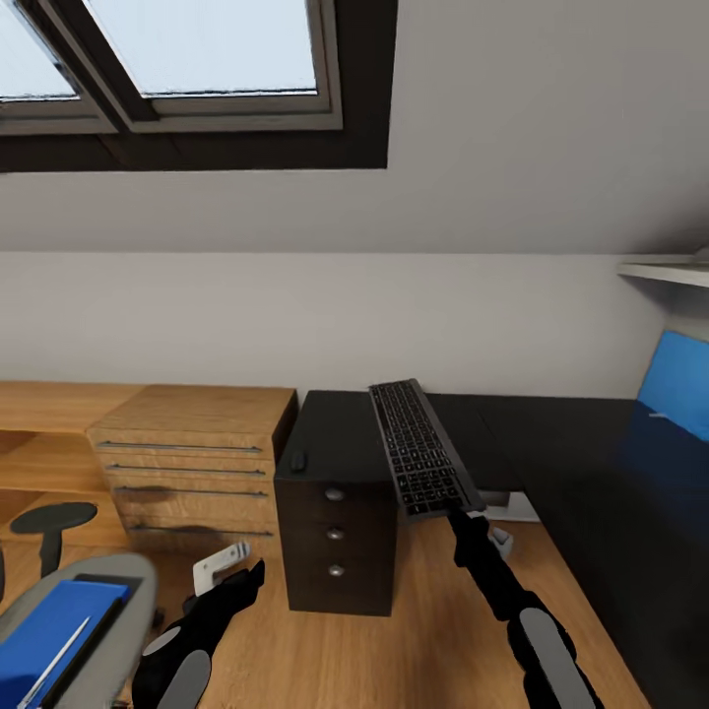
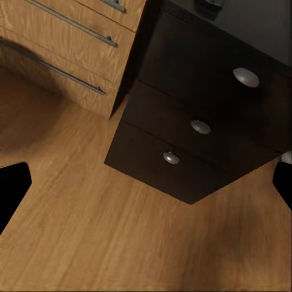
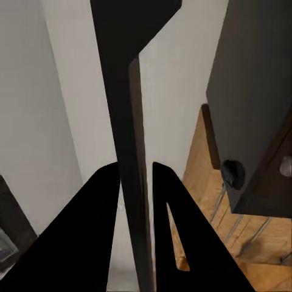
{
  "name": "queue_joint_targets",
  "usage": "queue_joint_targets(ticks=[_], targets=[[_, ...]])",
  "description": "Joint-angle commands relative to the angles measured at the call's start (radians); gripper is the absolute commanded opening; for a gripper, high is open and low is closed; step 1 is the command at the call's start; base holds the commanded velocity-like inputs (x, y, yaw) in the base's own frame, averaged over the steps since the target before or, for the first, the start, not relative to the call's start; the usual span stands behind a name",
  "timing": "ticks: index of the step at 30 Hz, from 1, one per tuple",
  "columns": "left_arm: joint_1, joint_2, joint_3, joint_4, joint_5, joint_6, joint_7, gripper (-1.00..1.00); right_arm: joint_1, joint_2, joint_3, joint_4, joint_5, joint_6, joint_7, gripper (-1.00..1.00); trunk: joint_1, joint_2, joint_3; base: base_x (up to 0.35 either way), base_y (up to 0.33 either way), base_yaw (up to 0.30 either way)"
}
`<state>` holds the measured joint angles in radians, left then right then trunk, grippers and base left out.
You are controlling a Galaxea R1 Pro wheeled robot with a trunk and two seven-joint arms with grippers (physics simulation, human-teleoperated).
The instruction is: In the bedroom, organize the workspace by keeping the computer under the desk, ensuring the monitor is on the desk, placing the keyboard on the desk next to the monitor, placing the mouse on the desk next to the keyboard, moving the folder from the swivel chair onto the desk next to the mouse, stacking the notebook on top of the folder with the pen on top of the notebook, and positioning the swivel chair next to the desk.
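Nearest, at lower left, the grey swivel chair (image 1: 118, 591) carries the blue folder (image 1: 49, 630) with the white pen (image 1: 54, 655) lying on it. Beside the chair, the left hand (image 1: 231, 571) hangs spread above the wooden floor (image 1: 433, 630). The right hand (image 1: 463, 512) pinches one end of the keyboard (image 1: 418, 448), held tilted above the black desk (image 1: 335, 433). The small dark mouse (image 1: 297, 459) sits on the desk above the drawer unit (image 1: 335, 542). A wooden drawer chest (image 1: 187, 463) stands beside it.
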<state>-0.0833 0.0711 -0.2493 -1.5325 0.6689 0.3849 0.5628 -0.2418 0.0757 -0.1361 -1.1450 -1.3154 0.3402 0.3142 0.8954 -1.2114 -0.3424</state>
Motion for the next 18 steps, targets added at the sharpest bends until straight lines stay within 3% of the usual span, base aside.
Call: queue_joint_targets(ticks=[1,3,18], targets=[[-0.001,0.001,-0.002,-0.001,0.008,0.002,0.009,1.00,-0.001,0.000,-0.003,0.001,-0.026,0.011,0.001,-1.00,-0.005,0.006,0.002,-0.332,-0.137,0.000],[-0.001,0.001,-0.002,-0.001,0.008,0.001,0.009,1.00,-0.001,-0.003,-0.002,0.001,-0.044,0.011,0.000,-1.00,-0.012,0.020,0.008,-0.332,-0.126,0.000],[-0.001,0.001,-0.002,-0.001,0.008,0.000,0.008,1.00,-0.001,-0.002,-0.006,0.004,-0.047,0.002,-0.074,-1.00,-0.070,0.125,0.052,-0.339,-0.009,-0.018]])
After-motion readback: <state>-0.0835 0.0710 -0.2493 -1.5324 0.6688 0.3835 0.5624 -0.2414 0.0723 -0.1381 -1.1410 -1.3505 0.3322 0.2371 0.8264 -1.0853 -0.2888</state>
